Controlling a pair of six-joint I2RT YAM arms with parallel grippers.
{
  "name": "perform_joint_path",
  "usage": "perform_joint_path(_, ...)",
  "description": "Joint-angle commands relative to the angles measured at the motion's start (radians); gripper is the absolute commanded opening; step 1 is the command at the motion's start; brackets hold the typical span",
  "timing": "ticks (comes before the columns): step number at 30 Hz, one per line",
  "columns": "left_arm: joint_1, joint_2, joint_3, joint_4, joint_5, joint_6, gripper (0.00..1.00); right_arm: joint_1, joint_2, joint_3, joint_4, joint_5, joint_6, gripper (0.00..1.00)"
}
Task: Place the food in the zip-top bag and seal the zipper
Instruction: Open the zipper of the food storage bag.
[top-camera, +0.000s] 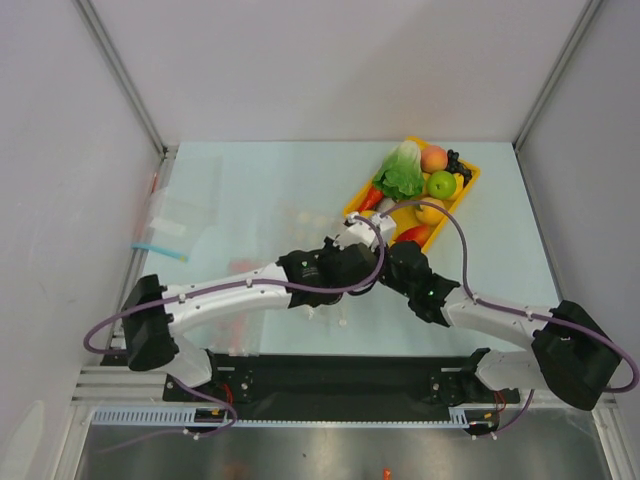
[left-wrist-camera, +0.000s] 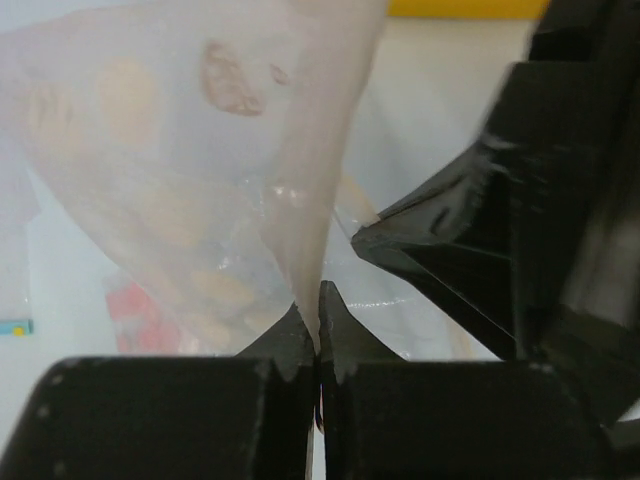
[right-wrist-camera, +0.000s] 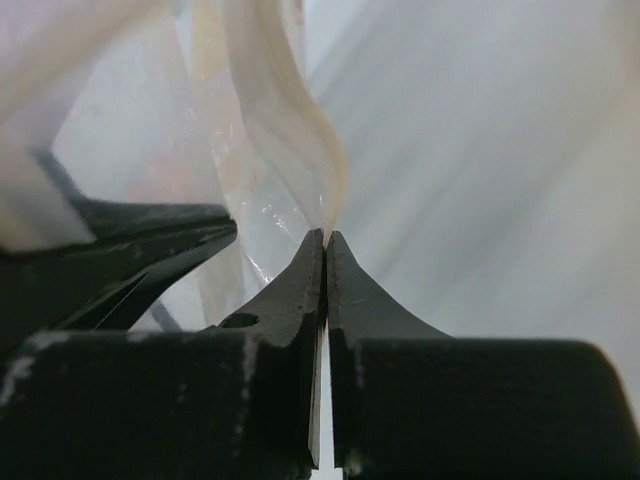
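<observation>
Clear zip-top bag (left-wrist-camera: 190, 190) held up off the table at mid-workspace, pinched btwn both grippers; soft film hangs crumpled, w/ blurred pale-orange and reddish patches showing through it, too blurred to identify; its pale zipper (left-wrist-camera: 335, 150) strip rises from the fingertips of the L gripper (left-wrist-camera: 318, 322), which are clenched tight on that edge; in the R wrist view the same creamy strip curls upward from the R gripper (right-wrist-camera: 326, 240), fingers likewise clamped on it, no gap visible; the two grippers sit close together, each one's black body in the other's view. From above, both arms reach inward and meet just beside the near-left corner of a yellow tray (top-camera: 471, 184), hiding most of the bag. Tray lies at the table's far right and holds the food: leafy lettuce (top-camera: 403, 172), peach (top-camera: 434, 158), green apple (top-camera: 441, 184), dark grapes (top-camera: 458, 161), a yellow fruit (top-camera: 430, 211), a red-orange piece (top-camera: 415, 235). Far left on the pale table (top-camera: 250, 180): a flat clear bag w/ blue strip (top-camera: 163, 232), well apart from the arms.
</observation>
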Motion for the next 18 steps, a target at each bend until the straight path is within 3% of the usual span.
perform_joint_path(1, 0.072, 0.031, 0.003, 0.063, 0.11, 0.025, 0.01, -0.02, -0.008, 0.055, -0.06, 0.112, 0.043, 0.0)
perform_joint_path(5, 0.213, 0.013, -0.073, 0.174, 0.326, 0.045, 0.01, -0.055, 0.015, 0.056, -0.114, 0.135, 0.099, 0.0)
perform_joint_path(7, 0.248, 0.003, -0.099, 0.207, 0.369, 0.043, 0.0, -0.061, 0.04, 0.061, -0.123, 0.154, 0.111, 0.0)
perform_joint_path(15, 0.285, -0.012, -0.118, 0.216, 0.379, 0.051, 0.0, -0.087, 0.135, 0.124, -0.241, 0.268, 0.126, 0.0)
perform_joint_path(18, 0.262, -0.05, -0.101, 0.146, 0.246, 0.039, 0.0, -0.102, 0.156, 0.133, -0.261, 0.299, 0.137, 0.04)
